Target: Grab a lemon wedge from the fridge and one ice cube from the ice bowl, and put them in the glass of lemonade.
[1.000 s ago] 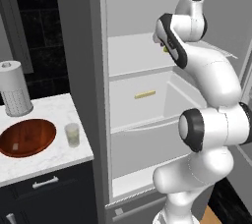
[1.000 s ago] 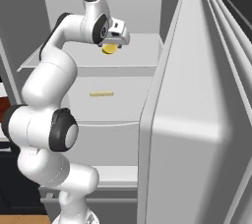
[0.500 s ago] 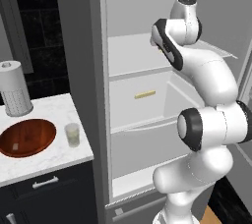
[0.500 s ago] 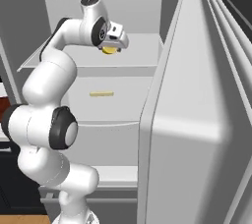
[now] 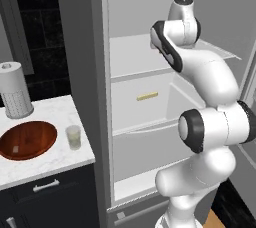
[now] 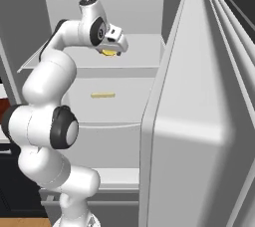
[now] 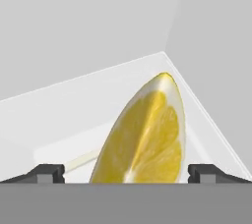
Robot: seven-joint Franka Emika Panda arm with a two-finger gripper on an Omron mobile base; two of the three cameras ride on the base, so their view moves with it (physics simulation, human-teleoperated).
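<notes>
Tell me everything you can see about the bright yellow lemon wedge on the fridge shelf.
The bright yellow lemon wedge has a smooth yellow rind along its curved edge and glossy, paler-veined pulp on its cut face, tapering to a point at the top. It lies on the pale grey-white upper shelf inside the fridge, near the middle. The open two-finger gripper has a dark fingertip on either side of it; whether either touches it cannot be told.

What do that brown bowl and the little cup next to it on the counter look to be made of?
The ice bowl looks like polished wood: reddish-brown with a glossy sheen. The glass of lemonade seems clear glass or plastic, since pale yellow-green liquid shows through its sides.
</notes>
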